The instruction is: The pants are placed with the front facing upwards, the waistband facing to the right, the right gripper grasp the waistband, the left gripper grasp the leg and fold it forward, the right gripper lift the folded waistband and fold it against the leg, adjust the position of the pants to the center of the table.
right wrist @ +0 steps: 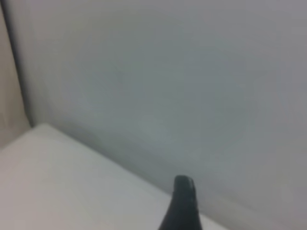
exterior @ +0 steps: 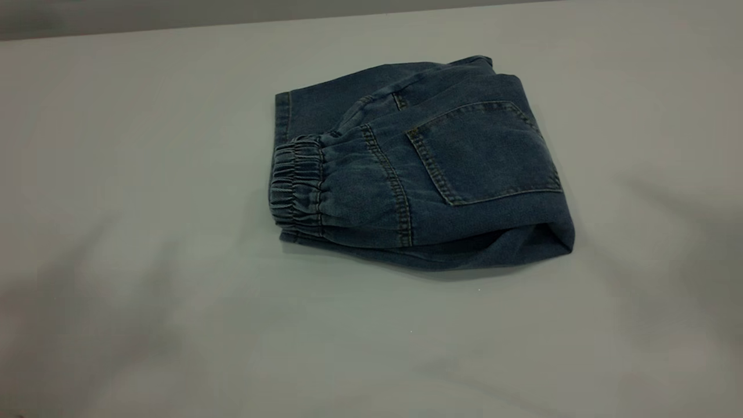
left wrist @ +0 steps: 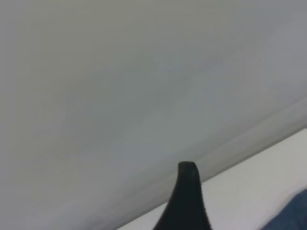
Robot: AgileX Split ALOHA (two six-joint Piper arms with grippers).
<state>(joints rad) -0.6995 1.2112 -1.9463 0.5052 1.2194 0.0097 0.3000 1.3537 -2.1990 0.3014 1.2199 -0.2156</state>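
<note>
The blue denim pants (exterior: 418,168) lie folded into a compact bundle on the white table (exterior: 145,261), a little right of the middle. A patch back pocket (exterior: 484,154) faces up. The ruched waistband (exterior: 296,186) lies at the bundle's left end, over the leg hem (exterior: 282,116). Neither gripper appears in the exterior view. In the left wrist view only a black tip of my left gripper (left wrist: 188,201) shows, raised above the table (left wrist: 249,191), with a corner of the pants (left wrist: 297,215) nearby. Likewise only a black tip of my right gripper (right wrist: 181,206) shows, above the bare table (right wrist: 72,182).
The table's far edge (exterior: 232,23) runs along the back, with a grey wall (left wrist: 144,72) behind it. Bare tabletop surrounds the pants on all sides.
</note>
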